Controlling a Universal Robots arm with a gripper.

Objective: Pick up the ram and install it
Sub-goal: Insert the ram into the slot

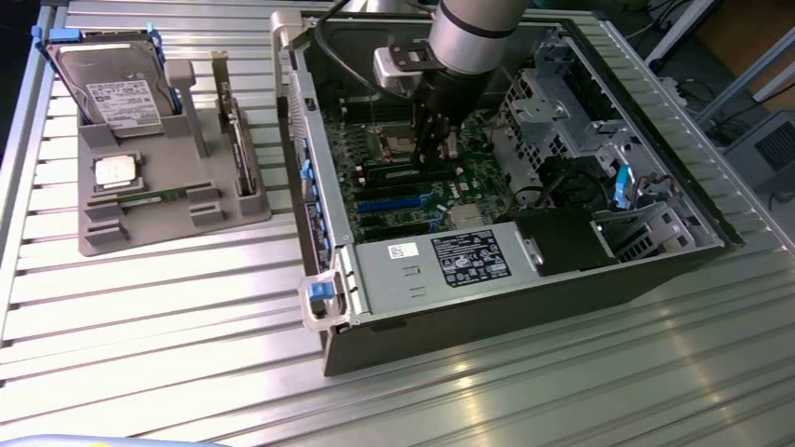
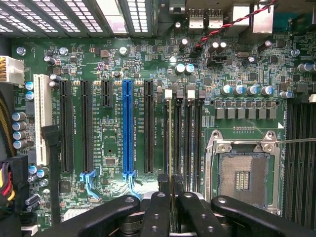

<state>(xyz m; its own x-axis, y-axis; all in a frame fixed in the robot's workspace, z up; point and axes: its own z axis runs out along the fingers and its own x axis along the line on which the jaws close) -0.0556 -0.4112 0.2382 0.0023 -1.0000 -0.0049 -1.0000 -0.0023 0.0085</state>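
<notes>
Ram (image 2: 171, 143) — thin, light, stiff, fragile; pinched edge-on by its upper edge in clenched gripper (image 2: 171, 210), over the memory slots (image 2: 190, 133) mid-motherboard (image 2: 113, 64), beside the processor socket (image 2: 242, 170).

Lab or robotics test bench, not a home. Ribbed aluminium-profile table (image 1: 149, 307) carries an opened desktop PC case (image 1: 497, 279) with bare motherboard (image 2: 113, 64) right under the claw (image 1: 435, 140). Off to the claw's side, toward the exterior view's left, a grey moulded parts fixture (image 1: 162, 223) holds a hard drive (image 1: 112, 88). Cables and metal framing behind the case.
</notes>
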